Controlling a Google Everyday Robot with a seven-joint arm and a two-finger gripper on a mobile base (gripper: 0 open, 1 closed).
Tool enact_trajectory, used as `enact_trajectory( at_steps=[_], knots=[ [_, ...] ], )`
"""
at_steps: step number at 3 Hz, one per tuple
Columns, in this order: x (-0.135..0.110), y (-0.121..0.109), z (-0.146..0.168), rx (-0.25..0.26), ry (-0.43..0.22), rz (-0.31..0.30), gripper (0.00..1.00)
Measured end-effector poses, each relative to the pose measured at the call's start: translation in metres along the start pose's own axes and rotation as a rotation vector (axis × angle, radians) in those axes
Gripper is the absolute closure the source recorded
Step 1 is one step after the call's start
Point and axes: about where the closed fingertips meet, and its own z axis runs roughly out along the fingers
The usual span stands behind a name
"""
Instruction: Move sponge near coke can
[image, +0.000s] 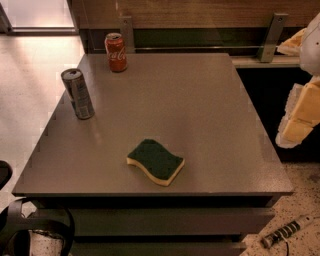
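The sponge (155, 161), dark green on top with a yellow foam base, lies flat near the front edge of the grey table (210, 100), a little left of centre. The coke can (115, 52), red with white script, stands upright at the table's far left corner. The gripper (300, 117), white and pale yellow, hangs at the right edge of the view, beyond the table's right side and well away from the sponge. It holds nothing that I can see.
A taller slim silver-grey can (78, 94) stands upright near the table's left edge, between the coke can and the front. A railing with metal posts (270, 30) runs behind the table. A black curved object (30, 225) sits low at the front left, and a striped tool (285, 232) lies on the floor at the front right.
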Motion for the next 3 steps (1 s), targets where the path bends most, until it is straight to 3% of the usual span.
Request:
enact_trajectory(
  at_steps=[1, 2, 3],
  knots=[
    [0.000, 0.000, 0.000, 0.000, 0.000, 0.000, 0.00],
    [-0.001, 0.001, 0.003, -0.001, -0.054, 0.010, 0.00],
    [0.003, 0.002, 0.024, -0.015, -0.178, 0.026, 0.00]
  ],
)
